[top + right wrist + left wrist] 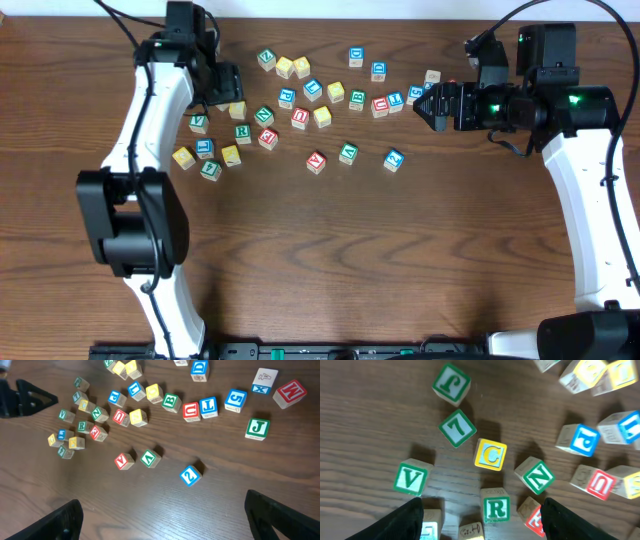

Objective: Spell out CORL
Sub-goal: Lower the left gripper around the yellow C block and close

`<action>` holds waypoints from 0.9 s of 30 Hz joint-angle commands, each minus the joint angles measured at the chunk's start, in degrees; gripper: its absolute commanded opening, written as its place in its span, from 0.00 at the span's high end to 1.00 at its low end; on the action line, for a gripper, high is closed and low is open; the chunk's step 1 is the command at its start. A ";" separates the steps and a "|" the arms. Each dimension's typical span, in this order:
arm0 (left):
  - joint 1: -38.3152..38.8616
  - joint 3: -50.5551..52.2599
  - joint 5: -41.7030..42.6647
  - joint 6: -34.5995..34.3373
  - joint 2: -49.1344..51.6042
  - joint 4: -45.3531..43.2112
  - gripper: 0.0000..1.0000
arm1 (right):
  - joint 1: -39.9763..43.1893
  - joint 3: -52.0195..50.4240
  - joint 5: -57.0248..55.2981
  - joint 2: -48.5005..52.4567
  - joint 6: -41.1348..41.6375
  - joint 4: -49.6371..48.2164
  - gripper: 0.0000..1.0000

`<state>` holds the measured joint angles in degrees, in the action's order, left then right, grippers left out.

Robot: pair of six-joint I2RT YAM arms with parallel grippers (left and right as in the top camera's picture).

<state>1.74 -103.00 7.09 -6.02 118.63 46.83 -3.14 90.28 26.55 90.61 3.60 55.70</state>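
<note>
In the left wrist view a yellow-framed C cube (491,455) lies just ahead of my left gripper (485,530). A green R cube (495,506) sits between its widely spread fingers (400,522), along with other cubes, and none of them is gripped. From overhead the left gripper (225,88) hovers over the left cluster, by the C cube (237,109) and the R cube (243,133). The blue L cube (208,406) stands beside a red U cube (191,411). My right gripper (165,525) is open over bare wood, next to the L cube (396,101). I cannot read an O on any cube.
Several other letter cubes are scattered across the far half of the table (320,250): green V (411,479), N (536,476), 7 (457,427), blue 2 (190,475), green J (257,427), red M (290,392). Both arm bases stand along the front edge.
</note>
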 commanded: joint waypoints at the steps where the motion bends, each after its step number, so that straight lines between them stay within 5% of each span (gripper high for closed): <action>1: 1.09 -1.38 -0.96 -0.42 2.14 -0.31 0.26 | -0.33 1.42 -0.09 0.04 -0.90 0.24 0.03; 27: 1.62 -1.22 -1.60 -2.64 11.30 -8.22 0.35 | -0.33 1.42 -0.11 0.04 -0.90 1.16 0.05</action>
<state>3.49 -103.00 6.02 -8.03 129.27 38.96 -3.14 90.28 26.30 90.61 3.57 56.75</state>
